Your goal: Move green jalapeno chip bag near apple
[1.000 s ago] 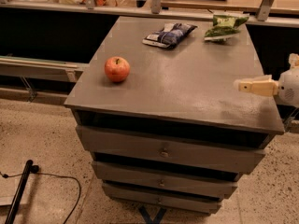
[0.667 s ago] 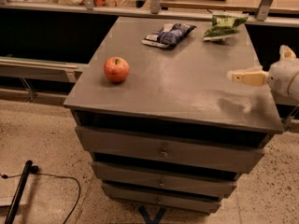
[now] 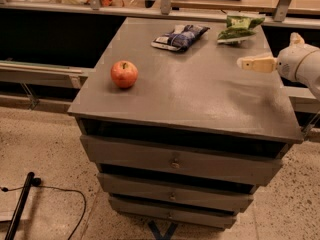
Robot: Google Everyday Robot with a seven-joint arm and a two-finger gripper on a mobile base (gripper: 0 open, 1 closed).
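Note:
The green jalapeno chip bag (image 3: 238, 28) lies at the far right corner of the grey cabinet top (image 3: 200, 91). The red-orange apple (image 3: 124, 74) sits near the left edge, closer to the front. My gripper (image 3: 250, 63) comes in from the right edge of the view, above the right side of the cabinet top, a little in front of the green bag and not touching it. It holds nothing that I can see. Only one pale finger shows plainly.
A dark blue-and-white snack bag (image 3: 180, 36) lies at the far middle of the top, left of the green bag. The cabinet has several drawers (image 3: 175, 161) below. A counter rail runs behind. A black cable (image 3: 55, 194) lies on the floor at left.
My gripper has moved up the view, away from the front edge and towards the green bag. The bags and the apple have not moved.

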